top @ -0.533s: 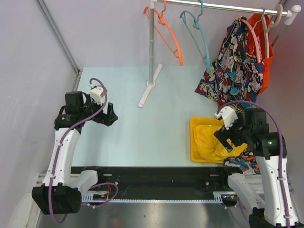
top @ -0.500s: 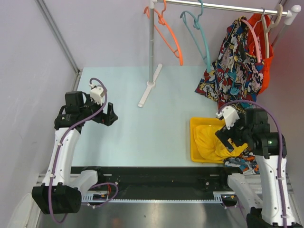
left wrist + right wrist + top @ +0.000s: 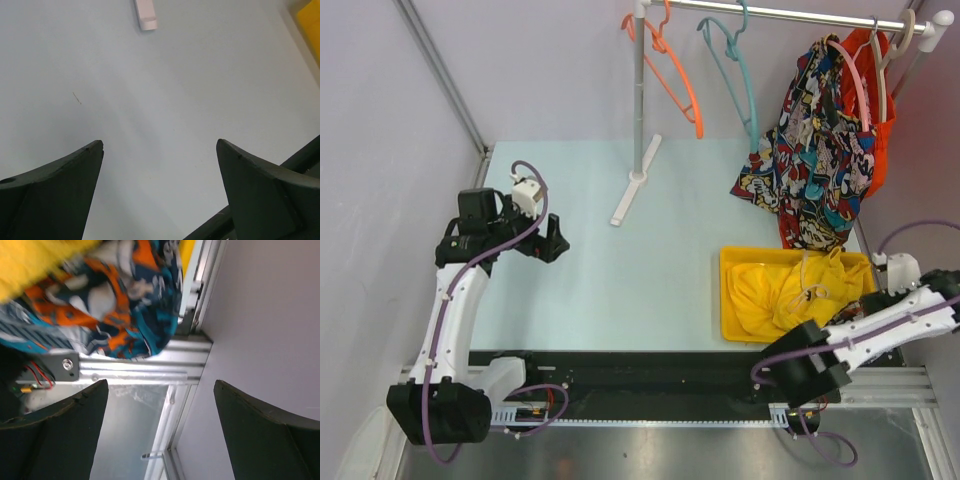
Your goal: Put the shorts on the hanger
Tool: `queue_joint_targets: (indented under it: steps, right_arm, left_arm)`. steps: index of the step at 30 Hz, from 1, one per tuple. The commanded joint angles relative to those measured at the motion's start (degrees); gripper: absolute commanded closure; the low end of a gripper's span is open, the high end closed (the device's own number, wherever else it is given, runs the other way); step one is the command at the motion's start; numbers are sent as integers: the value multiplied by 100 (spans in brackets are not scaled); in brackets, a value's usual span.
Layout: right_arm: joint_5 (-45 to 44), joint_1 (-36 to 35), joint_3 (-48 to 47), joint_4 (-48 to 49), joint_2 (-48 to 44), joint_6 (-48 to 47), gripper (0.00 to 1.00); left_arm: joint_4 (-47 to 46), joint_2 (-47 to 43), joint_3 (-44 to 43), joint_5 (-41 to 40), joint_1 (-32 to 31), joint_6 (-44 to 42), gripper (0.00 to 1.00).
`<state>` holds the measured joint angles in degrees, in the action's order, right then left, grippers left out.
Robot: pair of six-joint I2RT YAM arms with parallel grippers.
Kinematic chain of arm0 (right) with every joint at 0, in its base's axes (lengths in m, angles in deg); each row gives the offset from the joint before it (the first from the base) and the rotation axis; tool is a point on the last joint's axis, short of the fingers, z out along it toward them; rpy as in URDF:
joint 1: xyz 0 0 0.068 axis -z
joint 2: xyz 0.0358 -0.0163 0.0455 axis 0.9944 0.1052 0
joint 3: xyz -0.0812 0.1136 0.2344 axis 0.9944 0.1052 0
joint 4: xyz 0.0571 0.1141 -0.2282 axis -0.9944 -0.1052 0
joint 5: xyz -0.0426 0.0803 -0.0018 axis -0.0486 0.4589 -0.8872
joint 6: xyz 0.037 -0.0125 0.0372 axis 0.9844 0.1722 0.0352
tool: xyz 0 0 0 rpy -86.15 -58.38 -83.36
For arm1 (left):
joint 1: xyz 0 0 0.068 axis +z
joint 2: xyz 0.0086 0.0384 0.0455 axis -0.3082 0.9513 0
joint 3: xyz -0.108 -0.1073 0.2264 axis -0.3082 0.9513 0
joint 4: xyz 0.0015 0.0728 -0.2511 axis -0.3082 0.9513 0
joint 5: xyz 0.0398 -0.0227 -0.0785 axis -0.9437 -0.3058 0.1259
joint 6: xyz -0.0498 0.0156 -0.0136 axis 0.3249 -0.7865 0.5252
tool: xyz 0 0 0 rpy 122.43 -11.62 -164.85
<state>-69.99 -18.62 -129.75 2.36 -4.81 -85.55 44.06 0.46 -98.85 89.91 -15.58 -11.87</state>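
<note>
The shorts (image 3: 115,305), printed in navy, teal, orange and white, show mainly in the right wrist view, bunched against a yellow garment (image 3: 40,265) above the table's aluminium frame (image 3: 140,367). My right gripper (image 3: 160,385) is open and empty, below the shorts and off the table's right edge. In the top view that arm shows at the right edge. The teal hanger (image 3: 740,70) hangs bare on the rail at the back. Over the left of the table my left gripper (image 3: 555,242) (image 3: 160,145) stands wide open, holding nothing.
A yellow tray (image 3: 728,300) holds the yellow garment (image 3: 780,295). An orange hanger (image 3: 675,75) hangs left of the teal one. Comic-print shorts (image 3: 815,160) hang on a pink hanger (image 3: 855,80). The rack's pole (image 3: 639,90) and foot (image 3: 635,180) stand mid-table.
My right arm has swung from above the tray out past the table's right edge and its gripper is now near the right edge of the top view. The left arm has stayed put.
</note>
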Motion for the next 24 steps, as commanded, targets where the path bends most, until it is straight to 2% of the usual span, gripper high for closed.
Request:
queue_joint_targets:
  steps: [1, 6, 14, 21, 24]
  right_arm:
    - [273, 988, 51, -1070, 716, -1833, 9]
    - [712, 1069, 130, -815, 937, -1774, 5]
    - [932, -204, 666, 35, 963, -615, 0]
    - [696, -768, 1395, 977, 1148, -139, 1]
    - [388, -769, 1764, 1233, 1148, -305, 16]
  left_arm:
    - [-139, 131, -303, 389, -35, -70, 0]
    - [-183, 316, -478, 591, -61, 27, 0]
    - [-157, 316, -575, 565, -79, -17, 0]
    - [-139, 246, -540, 469, -79, -87, 0]
    - [-113, 255, -575, 442, -88, -96, 0]
